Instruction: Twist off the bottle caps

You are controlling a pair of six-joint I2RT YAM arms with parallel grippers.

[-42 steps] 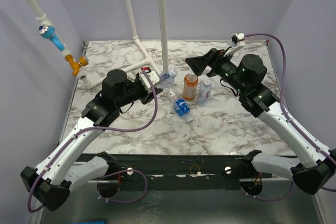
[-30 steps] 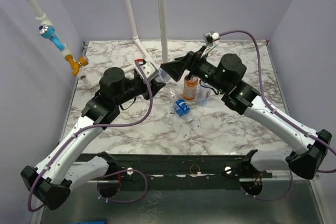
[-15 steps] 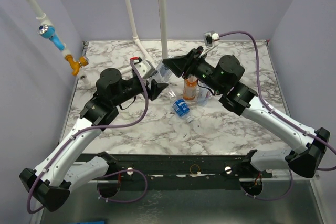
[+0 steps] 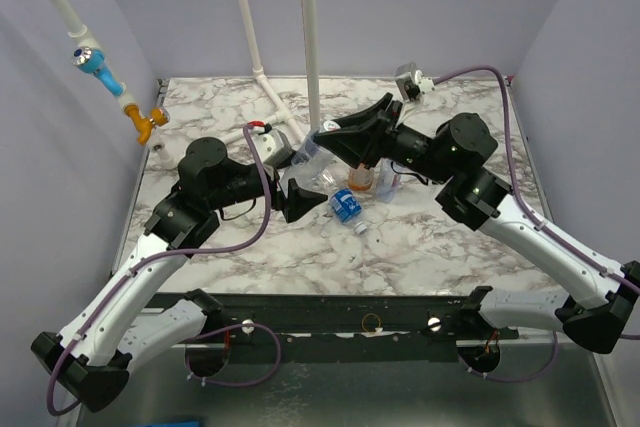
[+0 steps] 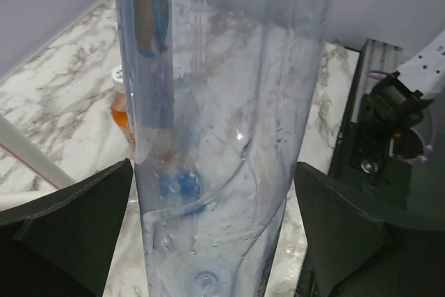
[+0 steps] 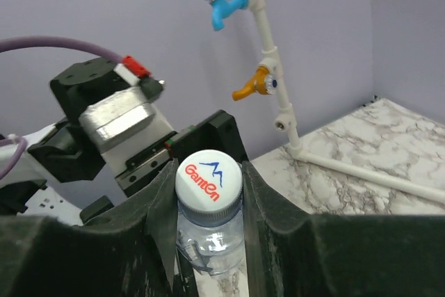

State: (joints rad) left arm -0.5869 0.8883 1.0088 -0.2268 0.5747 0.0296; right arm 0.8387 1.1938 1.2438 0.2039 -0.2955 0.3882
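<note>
Clamping on the small round white screw cap [image 6: 208,182] of 1 clear plastic bottle [image 5: 222,102]: right gripper [image 6: 207,203], both fingers pressed to the cap's sides, presumably to twist it off.

Item 2, left gripper [image 5: 212,238]: jaws spread wide, 1 on each side of the bottle's body with a gap at both, so nothing is held. It is judged placed to close and brace the body against the twist. As things stand, the bottle appears to hang from the cap grip alone.

Location: the gripped bottle sits tilted, just left of the orange-liquid labelled bottle [image 4: 362,182]. 1 blue-labelled bottle [image 4: 346,205] lies just in front of that orange bottle, and 1 more clear bottle [image 4: 388,179] is just right of it.

View notes: the right wrist alone shows the cap's red and blue print and the finger contact. The left wrist alone shows the gaps beside the body and the orange bottle's pale cap [image 5: 118,74] in place. The top view alone shows all 4 bottles together.
</note>
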